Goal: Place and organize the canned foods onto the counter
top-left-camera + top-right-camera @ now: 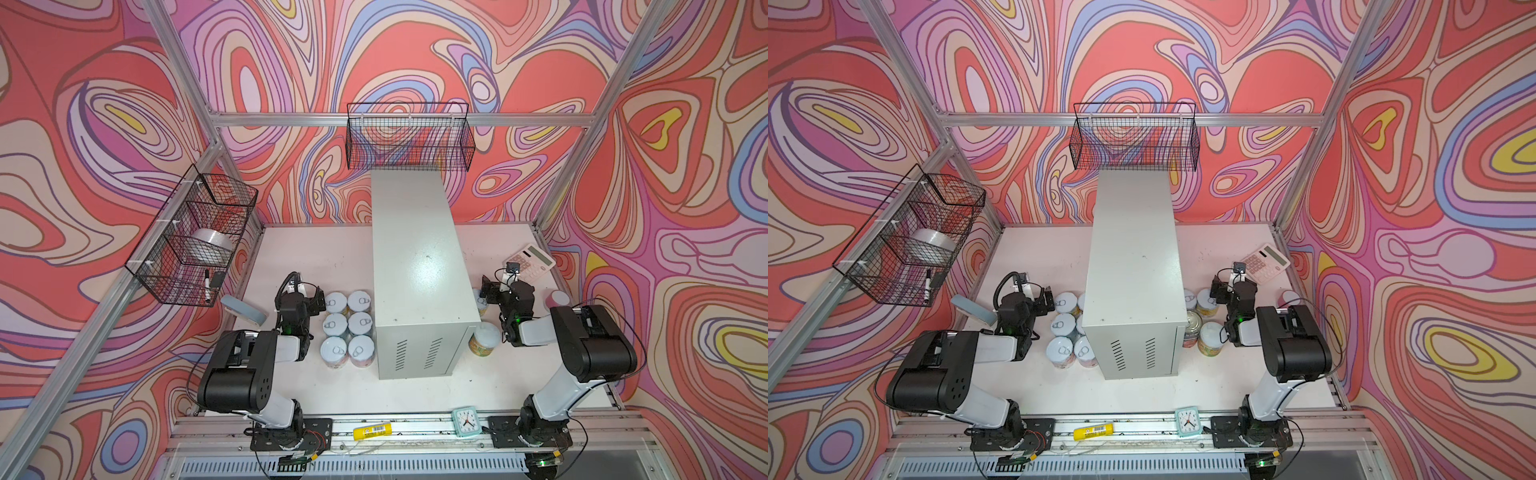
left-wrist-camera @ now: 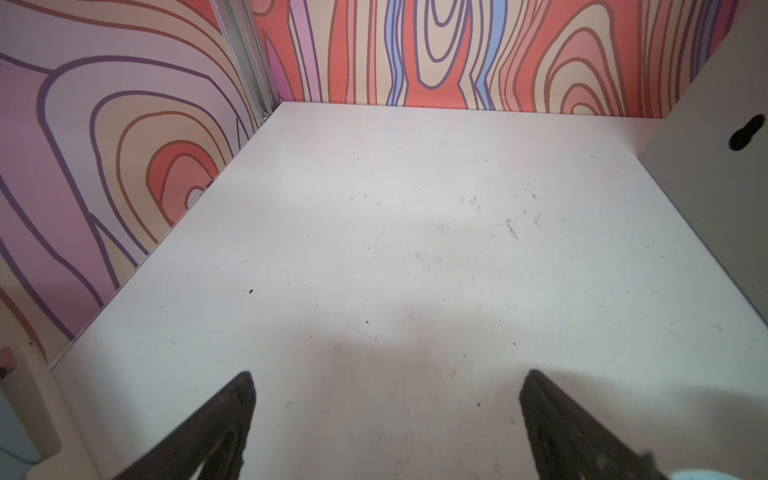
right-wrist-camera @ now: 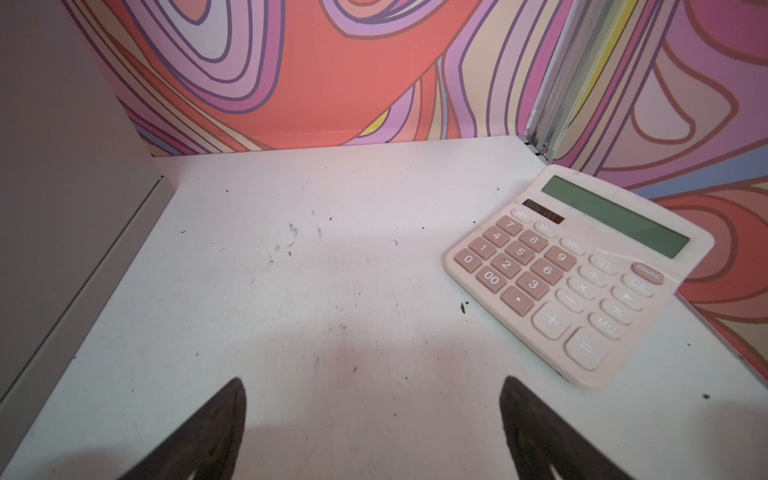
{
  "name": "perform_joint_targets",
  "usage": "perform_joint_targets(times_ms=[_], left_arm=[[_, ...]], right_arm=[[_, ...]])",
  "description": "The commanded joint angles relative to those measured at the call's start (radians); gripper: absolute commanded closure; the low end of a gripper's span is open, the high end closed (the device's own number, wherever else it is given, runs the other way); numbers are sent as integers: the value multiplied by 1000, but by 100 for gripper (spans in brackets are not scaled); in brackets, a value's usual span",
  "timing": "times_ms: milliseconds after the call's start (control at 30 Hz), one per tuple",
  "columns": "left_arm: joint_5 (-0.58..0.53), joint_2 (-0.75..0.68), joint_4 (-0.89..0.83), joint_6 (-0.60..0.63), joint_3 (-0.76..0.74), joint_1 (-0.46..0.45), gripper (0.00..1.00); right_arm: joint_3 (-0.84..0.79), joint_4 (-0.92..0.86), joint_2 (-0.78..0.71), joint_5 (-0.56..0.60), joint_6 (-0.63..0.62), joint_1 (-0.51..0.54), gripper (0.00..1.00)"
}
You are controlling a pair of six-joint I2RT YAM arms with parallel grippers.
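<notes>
The counter point(image 1: 419, 266) is a tall light-grey metal box in mid-table, its glossy top bare; its side wall shows in the left wrist view point(image 2: 715, 187) and the right wrist view point(image 3: 62, 187). Several canned foods point(image 1: 348, 328) with silvery pull-tab lids stand in a tight two-wide block against its left side. More cans point(image 1: 1208, 301) stand at its right side, among them a white-lidded one point(image 1: 485, 338). My left gripper point(image 1: 318, 297) point(image 2: 386, 376) hangs open just left of the block, over bare table. My right gripper point(image 1: 488, 289) point(image 3: 372, 380) is open beside the right-hand cans, holding nothing.
A pink calculator point(image 1: 530, 262) point(image 3: 577, 270) lies at the back right. Black wire baskets hang on the back wall point(image 1: 409, 137) and the left wall point(image 1: 195, 237), the latter holding a tape roll. A mint clock point(image 1: 464, 420) and a yellow tube point(image 1: 372, 430) lie on the front rail.
</notes>
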Motion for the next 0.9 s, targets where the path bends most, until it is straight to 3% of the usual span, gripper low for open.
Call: perform_joint_targets(times_ms=[0, 133, 200, 300, 400, 467, 600, 767, 867], left_arm=[[-82, -84, -193, 10, 84, -23, 0], [-170, -174, -350, 7, 138, -55, 0], [-173, -207, -355, -21, 137, -59, 0], [-188, -268, -470, -142, 195, -60, 0], [-233, -316, -738, -271, 294, -61, 0], [-206, -353, -856, -304, 338, -78, 0], [-184, -426, -921, -271, 376, -221, 0], [-37, -430, -1149, -329, 502, -228, 0], [88, -452, -1230, -364, 537, -228, 0]], right_arm=[[24, -84, -74, 50, 20, -2, 2], [59, -271, -258, 130, 56, 3, 2], [130, -479, -347, 193, 110, 2, 1], [283, -829, -416, 238, 258, 3, 2], [341, -1022, -484, 201, 357, 16, 1], [341, -1106, -548, 171, 369, 41, 2], [359, -1339, -665, 148, 364, 147, 2], [381, -1610, -761, 186, 479, 298, 2], [423, -1761, -778, 175, 558, 330, 2]])
